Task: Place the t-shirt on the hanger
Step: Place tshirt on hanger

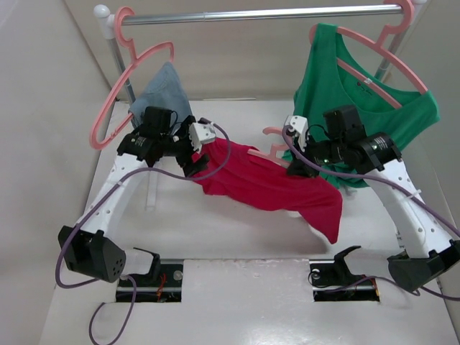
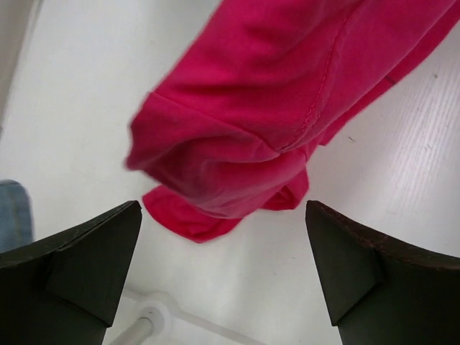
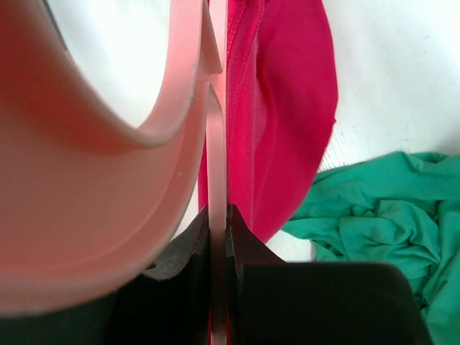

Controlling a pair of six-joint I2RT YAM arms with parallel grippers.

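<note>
T-shirt [image 1: 273, 187]: slung above the table [image 1: 230, 237] between the two wrists, long axis running from upper left to lower right, lower end sagging toward the near right.
Hanger [image 1: 272, 132]: mostly hidden inside the red fabric, only the hook end and a short stretch of bar showing beside the right wrist.
Right gripper [image 3: 218, 215]: closed tight on a thin pink bar of the hanger, red seam lying just beyond the fingertips.
Left gripper [image 2: 223, 207]: spread wide, holding nothing; bunched sleeve end hanging just ahead of and above the gap, apparently clear of both fingers.
Key relation: loose shirt end straight ahead of the left fingers, so nearer that arm; right arm occupied as the anchor.
Likely next need: a short reach forward and a pinch on the fold, then a pull leftward along the hanger's arm.
Surface: smooth white tabletop, little grip for dragged cloth.
Room: tight at the back, with the green top [image 1: 345, 93] close around the right wrist, the blue-grey cloth [image 1: 164, 90] just behind the left, and the rail [image 1: 259, 13] overhead.
Risk: soft fabric sliding off the hanger's shoulder under a one-sided tug.
</note>
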